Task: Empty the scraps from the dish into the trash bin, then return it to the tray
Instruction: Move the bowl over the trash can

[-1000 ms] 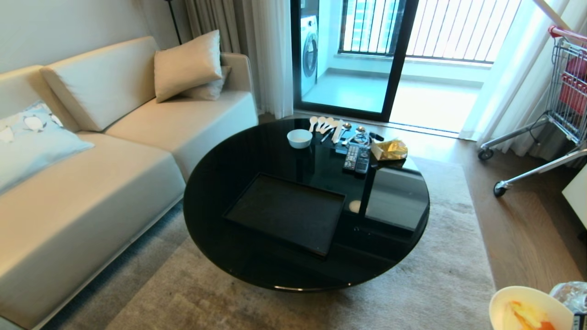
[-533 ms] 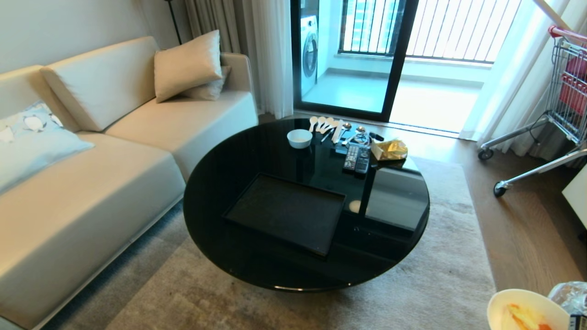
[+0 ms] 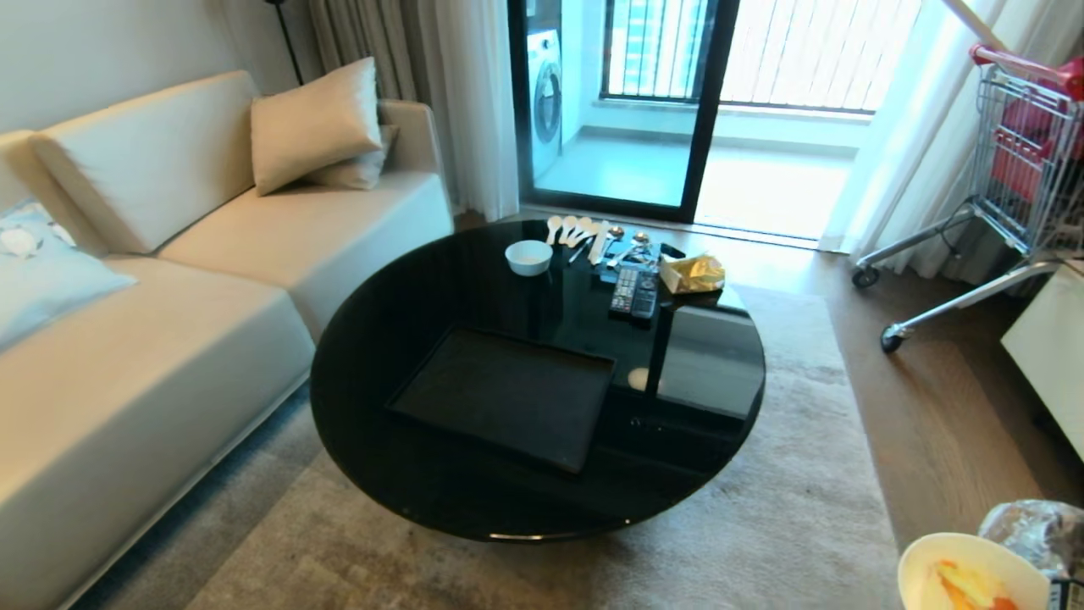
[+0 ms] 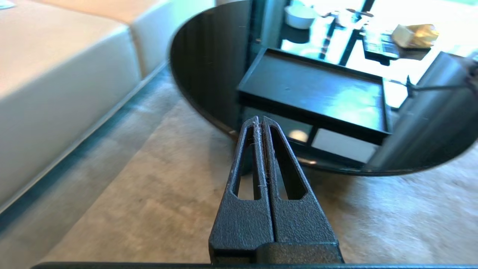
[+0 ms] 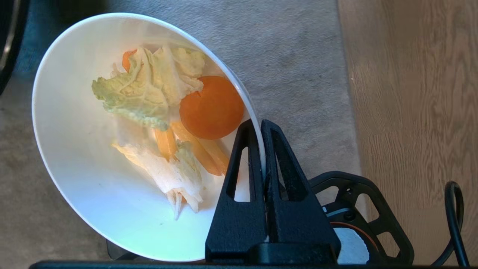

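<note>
Bowl (image 5: 112, 142), white, deep, lower right of the head view, rim pinched by the closed right gripper (image 5: 261, 127) so cabbage-and-carrot scraps (image 5: 168, 123) stay inside near the bagged trash bin (image 3: 1037, 525); black tray (image 3: 508, 394) vacant mid-frame; left gripper (image 4: 259, 121) closed, idle.

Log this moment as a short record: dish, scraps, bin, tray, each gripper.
dish: white bowl, held by its rim, off the table above the rug
scraps: leafy pieces, an orange slice and orange strips, all in the dish
trash bin: bag-lined rim just beyond the dish
tray: black tray on the round table, nothing on it
right gripper: shut on the dish rim
left gripper: shut, holding nothing
</note>
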### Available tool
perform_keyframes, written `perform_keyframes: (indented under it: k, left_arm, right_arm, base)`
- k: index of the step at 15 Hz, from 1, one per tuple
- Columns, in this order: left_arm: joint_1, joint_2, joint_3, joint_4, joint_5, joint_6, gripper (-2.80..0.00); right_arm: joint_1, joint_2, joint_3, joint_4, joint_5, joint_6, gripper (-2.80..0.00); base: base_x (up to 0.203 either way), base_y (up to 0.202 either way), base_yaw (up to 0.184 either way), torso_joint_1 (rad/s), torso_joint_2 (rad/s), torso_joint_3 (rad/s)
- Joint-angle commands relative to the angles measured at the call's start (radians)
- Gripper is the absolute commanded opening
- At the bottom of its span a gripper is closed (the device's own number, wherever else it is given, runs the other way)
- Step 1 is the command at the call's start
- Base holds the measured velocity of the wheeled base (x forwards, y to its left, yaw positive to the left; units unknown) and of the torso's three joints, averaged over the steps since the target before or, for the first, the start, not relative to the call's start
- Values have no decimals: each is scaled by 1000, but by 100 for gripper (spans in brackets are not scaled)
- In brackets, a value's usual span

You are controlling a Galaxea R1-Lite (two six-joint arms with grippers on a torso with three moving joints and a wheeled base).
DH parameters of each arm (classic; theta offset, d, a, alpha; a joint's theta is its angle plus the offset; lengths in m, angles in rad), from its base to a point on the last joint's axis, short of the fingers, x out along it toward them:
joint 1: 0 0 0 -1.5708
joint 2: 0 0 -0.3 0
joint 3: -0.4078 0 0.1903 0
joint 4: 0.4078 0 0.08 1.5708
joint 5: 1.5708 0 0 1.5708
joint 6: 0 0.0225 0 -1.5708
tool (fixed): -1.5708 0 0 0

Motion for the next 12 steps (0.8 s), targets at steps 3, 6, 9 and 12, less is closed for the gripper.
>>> perform_keyframes:
  k: [3,6,9,12]
  left_arm:
    - [0,0,0,0,1,-1,-280]
    - [0,0,0,0,1,-1,-280]
    - [0,0,0,0,1,-1,-280]
    - [0,0,0,0,1,-1,-280]
  right_arm:
    - [0,-3,2,3,-2,2,-280]
    - [0,-5,2,3,-2,2,-280]
    - [0,-9,2,6,-2,1,-280]
    - [0,-11,2,6,-3,1,-280]
  base:
    - [1,7,-163,6,1,1]
    - [1,11,-163,0,4,2]
    - [-1,10,-168,1,1,2]
    - [0,13,-165,1,4,2]
